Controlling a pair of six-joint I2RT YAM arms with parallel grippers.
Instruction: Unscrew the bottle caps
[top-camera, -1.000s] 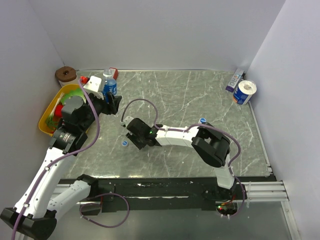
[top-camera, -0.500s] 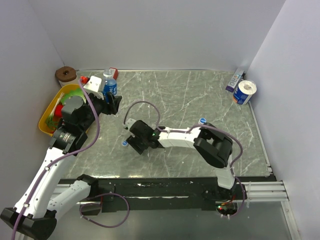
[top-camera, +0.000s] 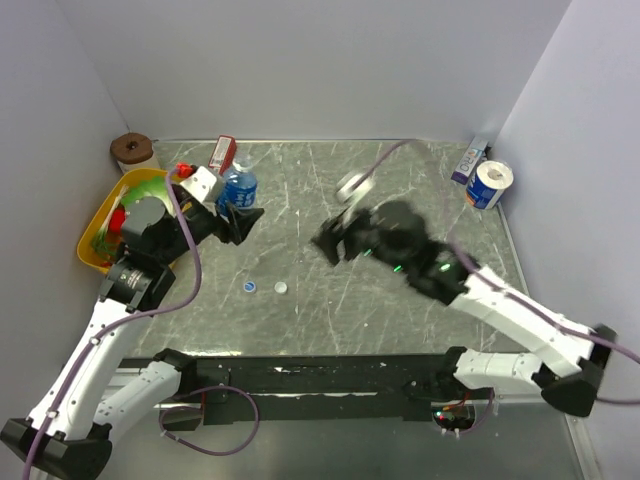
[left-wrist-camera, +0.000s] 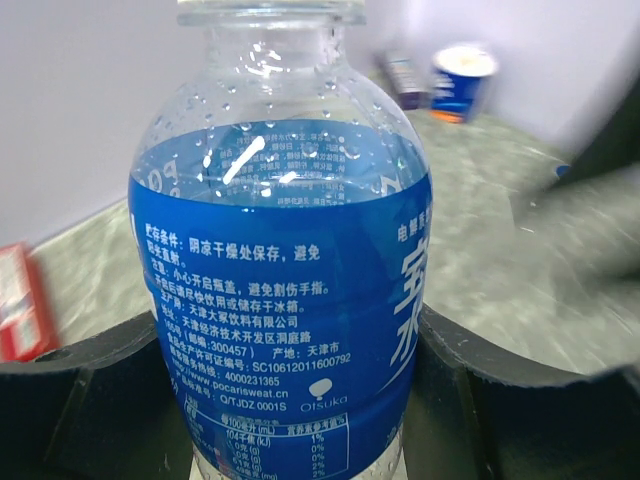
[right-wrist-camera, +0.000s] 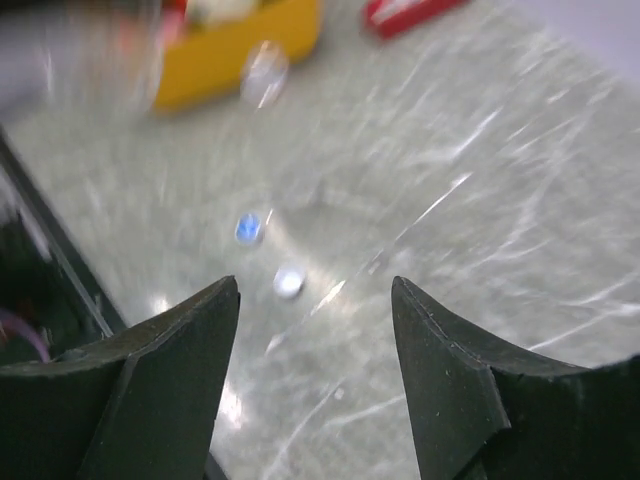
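Towards the near left, two loose caps lie on the counter (top-camera: 330, 310), a blue cap (top-camera: 249, 287) and a white cap (top-camera: 282, 287) just beside it. Further in, the right pincer (top-camera: 335, 240) hangs blurred over the middle of the counter, its jaws apart with nothing between them. To the left, the left pincer (top-camera: 238, 205) is clamped on the sides of a blue-labelled bottle (top-camera: 240, 188), which stands upright with its mouth uncovered. A yellow bin (top-camera: 92, 228) sits against the left wall. Behind the bottle lies a red box (top-camera: 222, 153), and a toilet roll (top-camera: 490, 185) stands in the far right corner.
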